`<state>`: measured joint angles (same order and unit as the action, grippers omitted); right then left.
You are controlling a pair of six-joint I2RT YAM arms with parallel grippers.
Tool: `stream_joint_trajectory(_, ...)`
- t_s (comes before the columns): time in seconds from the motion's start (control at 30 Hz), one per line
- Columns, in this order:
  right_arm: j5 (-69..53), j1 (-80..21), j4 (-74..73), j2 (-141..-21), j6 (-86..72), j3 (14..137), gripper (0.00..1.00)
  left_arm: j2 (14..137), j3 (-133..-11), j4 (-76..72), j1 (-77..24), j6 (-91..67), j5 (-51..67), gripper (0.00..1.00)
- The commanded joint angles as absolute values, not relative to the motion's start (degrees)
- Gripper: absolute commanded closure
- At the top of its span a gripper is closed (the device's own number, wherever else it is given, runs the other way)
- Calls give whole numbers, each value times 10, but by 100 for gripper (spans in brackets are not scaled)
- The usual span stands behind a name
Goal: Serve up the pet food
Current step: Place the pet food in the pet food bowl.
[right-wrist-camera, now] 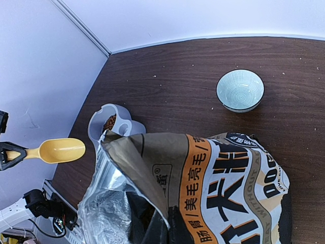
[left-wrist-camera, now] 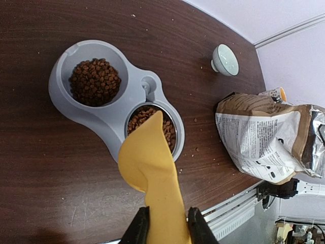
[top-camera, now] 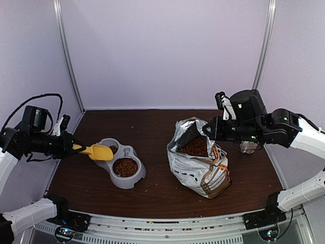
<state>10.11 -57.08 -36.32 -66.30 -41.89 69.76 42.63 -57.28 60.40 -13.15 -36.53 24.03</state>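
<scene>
Jaws of the right gripper point(top-camera: 206, 130) are clamped on the rim of one silver-white printed foil bag point(top-camera: 199, 165). One grey two-well plastic feeder point(left-wrist-camera: 129, 109) is seen beyond the jaws of the left gripper point(left-wrist-camera: 163, 229), which are clamped on one yellow plastic scoop point(left-wrist-camera: 147, 162). Both wells are filled with dark-brown kibble pellets point(left-wrist-camera: 95, 81).

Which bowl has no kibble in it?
The separate pale-green ceramic bowl near the silver-white printed bag; both wells of the grey plastic double feeder hold brown kibble.
</scene>
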Motion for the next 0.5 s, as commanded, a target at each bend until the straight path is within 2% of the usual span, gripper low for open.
stream_joint_trajectory(0.0,118,-561,-388,-661,-413,693,100,441,-613,635,-127,-316,219,100)
stream_joint_trajectory(0.47,119,-561,-387,-659,-413,694,100,454,-636,636,-127,-305,187,100)
